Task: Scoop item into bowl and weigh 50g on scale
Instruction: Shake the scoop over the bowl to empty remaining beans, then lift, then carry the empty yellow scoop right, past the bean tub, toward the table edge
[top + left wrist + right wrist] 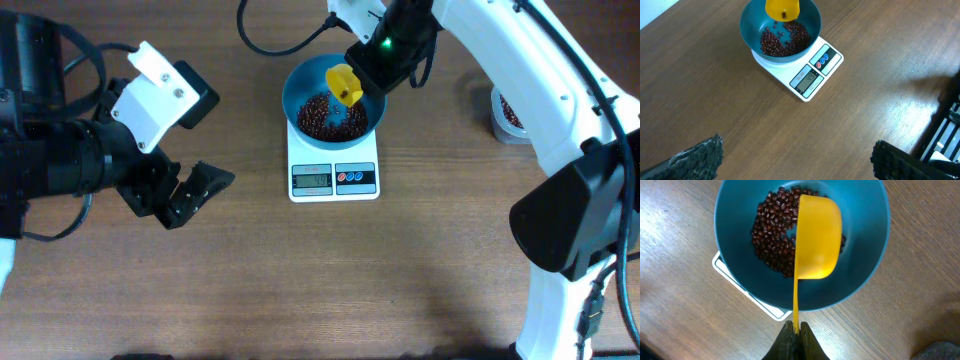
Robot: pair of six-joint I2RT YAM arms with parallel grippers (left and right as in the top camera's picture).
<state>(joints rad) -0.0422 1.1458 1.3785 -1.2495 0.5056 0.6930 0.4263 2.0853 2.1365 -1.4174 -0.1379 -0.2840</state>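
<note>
The blue bowl (300, 80) stands on the white scale (334, 178) and holds a layer of dark red-brown beans (322, 113). My right gripper (796, 328) is shut on the handle of a yellow scoop (817, 235), which hangs tipped over inside the bowl (865, 255) above the beans (772, 230). The scoop (344, 84) also shows in the overhead view. My left gripper (195, 192) is open and empty, high over the table left of the scale. The left wrist view shows the bowl (752, 25), the scoop (782, 8) and the lit scale display (808, 79).
A container of beans (508, 115) stands at the far right, partly hidden by the right arm. Black cables lie behind the bowl. The right arm's elbow is at the right edge. The table is bare wood.
</note>
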